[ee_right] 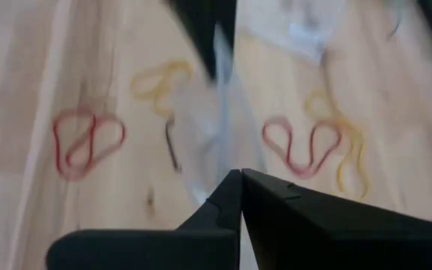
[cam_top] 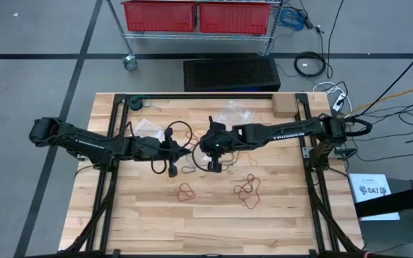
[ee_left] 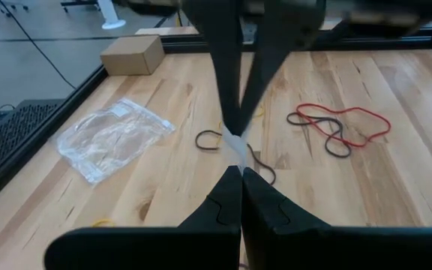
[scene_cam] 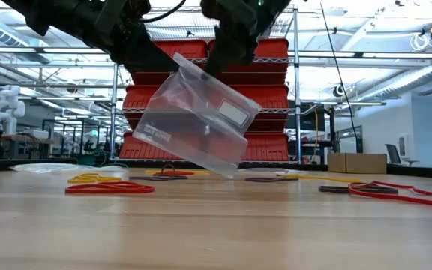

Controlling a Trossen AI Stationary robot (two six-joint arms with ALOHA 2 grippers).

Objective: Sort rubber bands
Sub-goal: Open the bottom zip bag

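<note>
A clear plastic bag (scene_cam: 197, 120) hangs tilted above the table's middle, held between my two grippers. My left gripper (scene_cam: 163, 64) is shut on its upper left corner and my right gripper (scene_cam: 223, 69) is shut on its top edge, close beside it. Rubber bands lie loose on the wood below: red ones (cam_top: 186, 191), a red and black tangle (cam_top: 248, 190), yellow ones (ee_right: 160, 82) and a black one (ee_left: 212, 140). From the table-height view, whether the bag's lowest corner (scene_cam: 229, 169) touches the table cannot be told. My left gripper pinches the bag's upper corner (ee_left: 235, 148) between its two fingers, coming from the table's left and slanting down. The bag hangs below it, tilted. My right gripper pinches the bag's top edge (scene_cam: 217, 76) between its two fingers, slanting down from the table's right, close to the left gripper's fingers. The bag hangs below the fingers, seen edge-on in its wrist view (ee_right: 217, 112).
A second clear bag (ee_left: 111, 135) lies flat on the table toward the far side, another (cam_top: 149, 127) by the left arm. A cardboard box (cam_top: 284, 106) stands at the far right corner. Beyond the table is a wire shelf with red bins (cam_top: 196, 16).
</note>
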